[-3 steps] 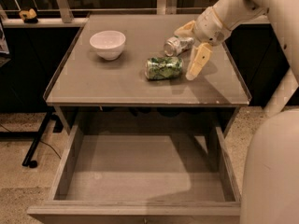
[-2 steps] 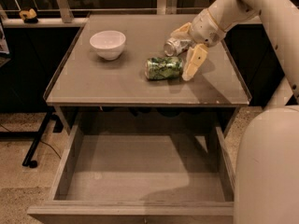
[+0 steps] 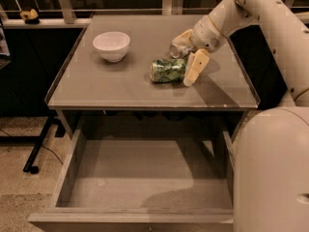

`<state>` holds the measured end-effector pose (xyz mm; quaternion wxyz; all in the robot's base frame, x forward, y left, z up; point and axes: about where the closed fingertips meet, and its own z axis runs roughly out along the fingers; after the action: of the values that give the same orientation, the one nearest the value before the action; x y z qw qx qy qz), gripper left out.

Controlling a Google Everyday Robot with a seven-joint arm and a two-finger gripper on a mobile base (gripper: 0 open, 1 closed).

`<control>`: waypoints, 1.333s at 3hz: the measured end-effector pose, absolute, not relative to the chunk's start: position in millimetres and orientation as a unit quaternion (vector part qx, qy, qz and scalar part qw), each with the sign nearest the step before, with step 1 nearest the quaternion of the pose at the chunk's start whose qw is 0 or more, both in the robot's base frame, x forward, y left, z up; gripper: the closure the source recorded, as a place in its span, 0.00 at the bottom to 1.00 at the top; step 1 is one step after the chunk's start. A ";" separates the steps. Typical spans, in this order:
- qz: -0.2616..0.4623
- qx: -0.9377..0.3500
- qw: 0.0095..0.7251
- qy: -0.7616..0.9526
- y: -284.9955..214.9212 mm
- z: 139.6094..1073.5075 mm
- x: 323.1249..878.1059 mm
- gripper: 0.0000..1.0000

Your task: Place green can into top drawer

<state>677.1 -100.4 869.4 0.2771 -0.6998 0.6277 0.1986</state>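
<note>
Camera view: the gripper [image 3: 181, 60] hangs over the tabletop [image 3: 116, 88] near its right edge, about midway between the far and near edges, its two cream fingers [image 3: 195, 67] splayed wide and closed on nothing. The green can [image 3: 167, 70] lies on its side just left of the nearer finger; whether they touch cannot be told. A paler can [image 3: 176, 50] lies just behind it, between the fingers. A white bowl [image 3: 111, 45] stands toward the far left corner. Below the near edge, the top drawer [image 3: 65, 174] is pulled fully open.
</note>
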 end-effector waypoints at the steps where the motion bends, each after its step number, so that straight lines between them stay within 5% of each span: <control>1: 0.207 -0.698 0.271 0.630 -95.9 860.7 679.5 0.00; 4: 0.221 -0.692 0.253 0.639 -89.9 837.3 682.7 0.00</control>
<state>682.7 -89.9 837.3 0.2526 -0.6919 0.6392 0.2212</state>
